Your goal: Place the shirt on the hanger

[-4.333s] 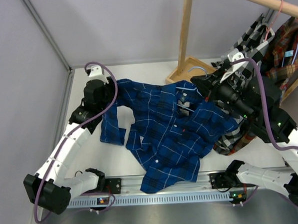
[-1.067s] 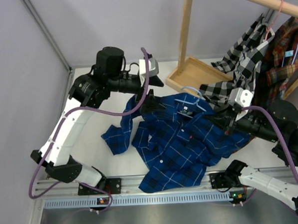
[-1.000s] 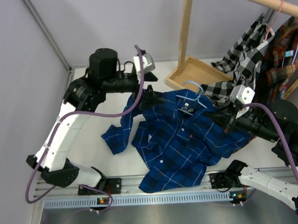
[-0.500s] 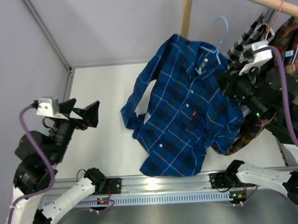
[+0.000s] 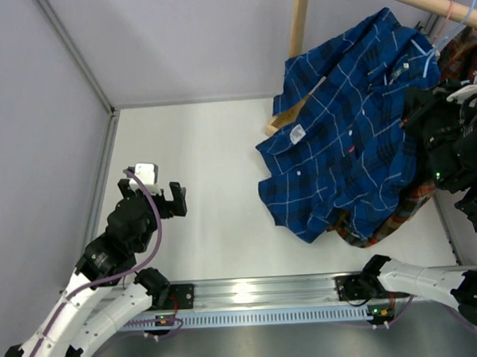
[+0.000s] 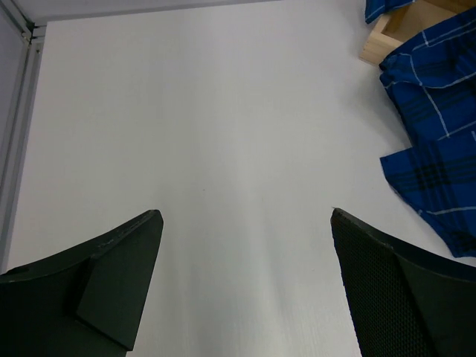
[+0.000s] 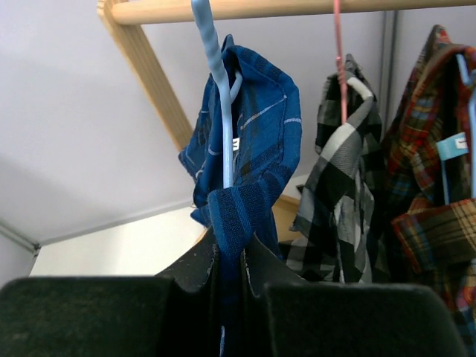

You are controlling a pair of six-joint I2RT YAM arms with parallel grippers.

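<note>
At the overhead view's upper right, the right end effector [image 7: 230, 256], clamped on the shirt [image 5: 340, 141] around its hanger [image 7: 220, 111], could drop both if it lets go before the hook catches the rail [image 7: 282, 10].

The white table [image 5: 214, 172] carries a wooden rack base [image 6: 392, 36] with a raised rim. The shirt [image 6: 435, 141] hangs over the base and covers most of it; whether the hem touches the table cannot be told. A metal rail [image 5: 244, 294] lines the near edge, well apart from the base.
</note>
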